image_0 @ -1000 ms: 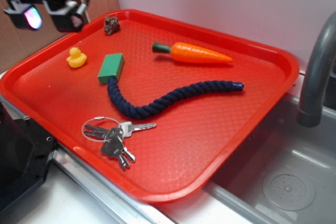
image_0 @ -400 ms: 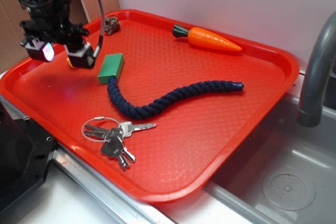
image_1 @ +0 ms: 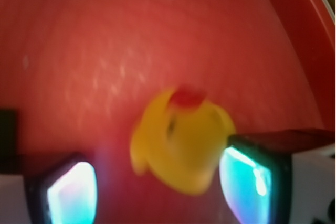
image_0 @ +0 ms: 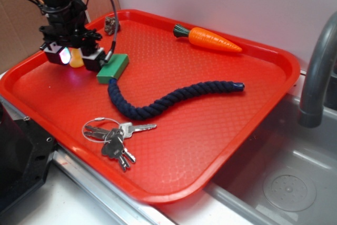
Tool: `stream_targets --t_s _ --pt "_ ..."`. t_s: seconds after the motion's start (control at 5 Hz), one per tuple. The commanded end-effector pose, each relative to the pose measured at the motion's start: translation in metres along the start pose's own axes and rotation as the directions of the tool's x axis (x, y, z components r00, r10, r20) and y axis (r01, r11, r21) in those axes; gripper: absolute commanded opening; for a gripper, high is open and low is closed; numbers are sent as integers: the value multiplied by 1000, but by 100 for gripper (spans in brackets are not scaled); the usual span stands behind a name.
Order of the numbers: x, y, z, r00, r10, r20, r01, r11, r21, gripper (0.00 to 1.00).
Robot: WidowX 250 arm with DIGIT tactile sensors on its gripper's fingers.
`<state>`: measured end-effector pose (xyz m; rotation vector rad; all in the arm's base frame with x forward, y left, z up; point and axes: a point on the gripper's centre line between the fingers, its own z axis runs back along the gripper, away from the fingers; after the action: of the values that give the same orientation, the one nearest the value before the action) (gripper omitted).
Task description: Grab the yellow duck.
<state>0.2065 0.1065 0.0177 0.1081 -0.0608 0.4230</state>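
Since a moment ago my tool [image_0: 73,56] has shifted right and now straddles the yellow duck [image_0: 77,58] near the red tray's [image_0: 210,130] left rim. Its fingers [image_1: 260,179] stand apart, not closed; in the wrist view the duck sits between them, touching the right pad, clear of the left. Just right lies the green block [image_0: 114,68], then the blue rope [image_0: 168,98].

Duck [image_1: 181,148] yellow, beak orange-red. Tray [image_0: 210,125] red, fine pebbled pattern. Block [image_0: 114,68] green. Rope [image_0: 168,98] navy. Carrot [image_0: 213,39] orange, green top.
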Motion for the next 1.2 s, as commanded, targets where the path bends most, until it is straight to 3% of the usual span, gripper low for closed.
stream_targets --t_s 0.0,0.2,0.4,0.6,0.8,1.0 --pt "5 7 -11 1000 10 -18 -9 999 35 89" --pt "4 11 -7 1000 22 -16 -22 999 32 0" --pt "-2 13 17 999 -26 -34 26 1000 4 0" --pt "-15 5 69 996 -88 -8 88 995 -41 0" --pt "-27 -16 122 988 -154 -10 152 982 -114 0" --pt "-26 -53 168 966 -257 -6 255 960 -119 0"
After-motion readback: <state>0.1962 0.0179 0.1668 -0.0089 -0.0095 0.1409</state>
